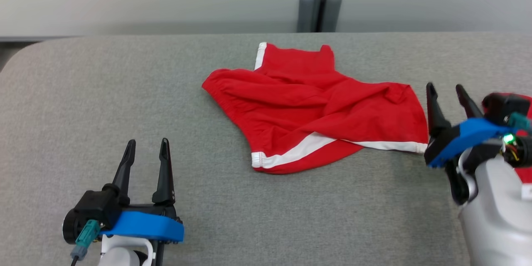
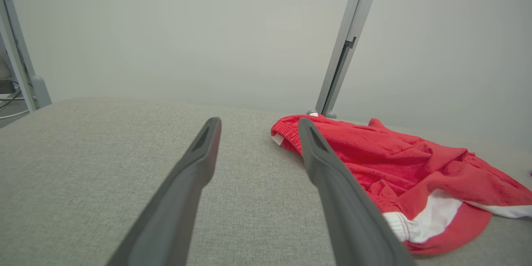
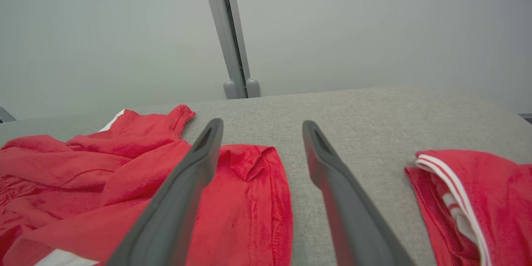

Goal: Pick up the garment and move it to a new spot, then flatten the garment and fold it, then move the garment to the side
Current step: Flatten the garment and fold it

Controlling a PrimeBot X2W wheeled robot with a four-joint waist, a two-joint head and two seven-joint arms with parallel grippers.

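Red cloth with white trim, the garment [image 1: 316, 108], is seen crumpled in the middle of the head view on a grey fabric table [image 1: 104, 91]. Its long axis runs from upper left to lower right. The right gripper [image 1: 445, 88], at the frame's right edge, is nearer, with its fingers spread apart and empty just beside the lower right hem. The left gripper [image 1: 148, 142], lower left, is likewise spread and empty, well apart from the cloth. A right-arm grasp is judged likelier. In the right wrist view, a second red piece [image 3: 490, 191] is shown at right, apart from the garment; in the head view it is largely hidden behind that gripper.
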